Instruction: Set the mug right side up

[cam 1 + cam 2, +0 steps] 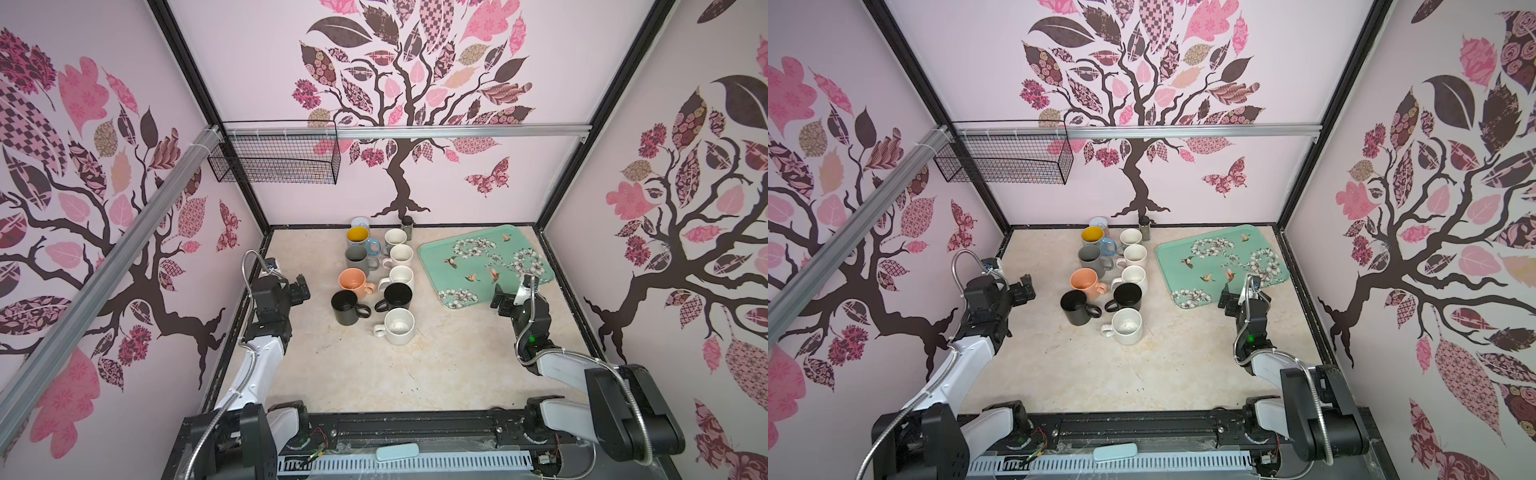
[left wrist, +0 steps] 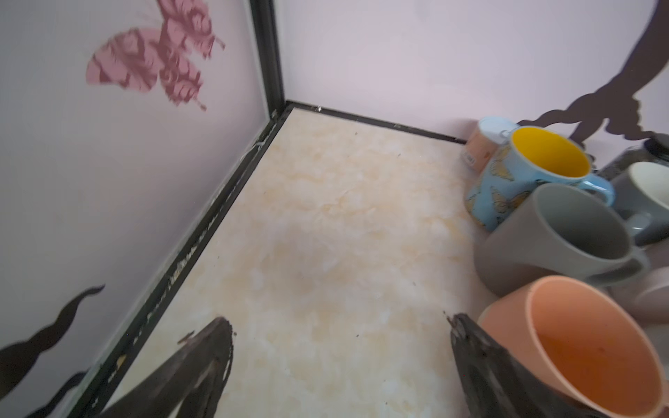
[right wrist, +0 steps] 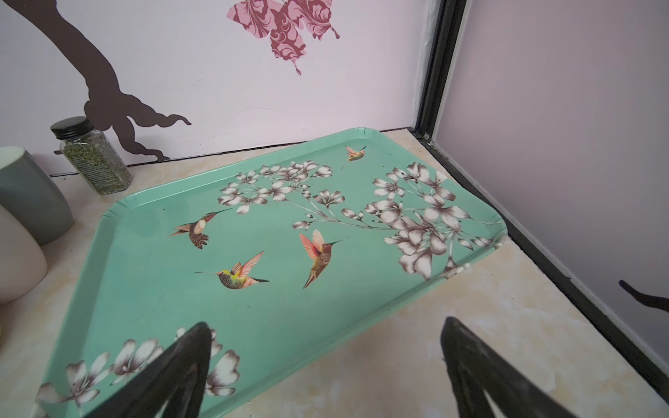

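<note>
Several mugs stand in two rows mid-table in both top views, all with mouths up: a black mug [image 1: 347, 306], an orange mug [image 1: 352, 280], a grey mug [image 1: 356, 257], a blue mug with yellow inside [image 1: 358, 236], white mugs [image 1: 399, 326] and another black one [image 1: 397, 296]. My left gripper [image 1: 302, 286] hangs open and holds nothing, just left of the orange mug [image 2: 579, 347] and apart from it. My right gripper [image 1: 498, 300] is open and holds nothing, over the near edge of the tray.
A teal tray [image 1: 536, 266] with birds and flowers lies at the back right and has nothing on it. A spice jar [image 1: 407, 226] stands at the back wall. One more mug [image 1: 360, 221] sits behind the rows. A wire basket [image 1: 274, 156] hangs on the rail.
</note>
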You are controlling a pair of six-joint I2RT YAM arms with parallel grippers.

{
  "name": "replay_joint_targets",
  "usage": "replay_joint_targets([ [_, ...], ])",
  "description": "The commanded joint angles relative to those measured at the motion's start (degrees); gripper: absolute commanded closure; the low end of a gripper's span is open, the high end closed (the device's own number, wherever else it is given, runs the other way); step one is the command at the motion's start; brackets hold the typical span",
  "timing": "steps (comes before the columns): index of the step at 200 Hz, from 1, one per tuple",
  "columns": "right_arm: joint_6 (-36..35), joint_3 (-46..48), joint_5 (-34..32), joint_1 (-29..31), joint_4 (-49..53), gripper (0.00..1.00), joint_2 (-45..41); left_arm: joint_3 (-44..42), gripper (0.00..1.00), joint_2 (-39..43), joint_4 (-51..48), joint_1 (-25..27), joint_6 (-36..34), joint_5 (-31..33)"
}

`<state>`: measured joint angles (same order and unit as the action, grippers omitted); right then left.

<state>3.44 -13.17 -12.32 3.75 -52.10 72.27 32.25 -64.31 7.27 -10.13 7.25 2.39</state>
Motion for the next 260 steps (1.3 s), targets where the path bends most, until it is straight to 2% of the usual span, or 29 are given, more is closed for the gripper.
replay_joint_targets([
  [1,0.4,1.2,2.9,-1.2,-8.7,0.0,2.4,-6.7,0.04,-1.2,13.1,-2.8,7.2,-2.4],
  [23,1.3,1.5,3.8,-2.3,-12.2,0.0,5.7,-9.5,0.04,-2.5,19.9,-3.1,5.7,-2.0],
  [42,1.5,1.2,4.2,-2.5,-14.4,0.0,8.5,-9.7,0.04,-5.4,24.2,-3.1,4.1,-4.1],
  [76,1.1,0.8,4.9,-2.6,-18.0,0.0,12.8,-12.2,0.04,-11.3,34.5,-3.1,6.0,-6.2],
  [111,0.6,0.6,6.1,-2.6,-22.3,0.0,17.4,-10.7,0.04,-18.1,37.4,-2.9,4.3,-9.4],
  [118,0.5,0.4,6.3,-2.5,-22.6,0.0,18.1,-10.3,0.04,-18.9,37.5,-2.1,3.6,-9.0],
  [135,0.4,-2.1,6.4,-2.6,-16.1,0.0,17.1,-8.5,0.04,-19.9,35.0,0.6,0.8,-7.7],
  [150,0.4,-2.4,6.4,-2.6,-15.1,0.0,16.8,-7.7,0.04,-20.9,34.2,4.9,-2.9,-2.9],
  [167,0.3,-2.4,6.4,-2.6,-15.8,0.0,17.1,-8.7,0.04,-24.3,39.2,8.5,-5.0,3.2],
  [176,0.2,-2.4,6.3,-2.6,-15.6,0.0,17.1,-9.2,0.04,-25.0,41.5,8.7,-5.0,3.8],
  [192,0.3,-2.4,6.3,-2.6,-15.6,0.0,17.0,-8.7,0.04,-24.0,38.5,8.6,-4.7,4.2],
  [260,0.3,-2.4,6.4,-2.5,-15.5,0.0,17.0,-9.0,0.04,-24.2,39.2,8.7,-4.7,3.9],
])
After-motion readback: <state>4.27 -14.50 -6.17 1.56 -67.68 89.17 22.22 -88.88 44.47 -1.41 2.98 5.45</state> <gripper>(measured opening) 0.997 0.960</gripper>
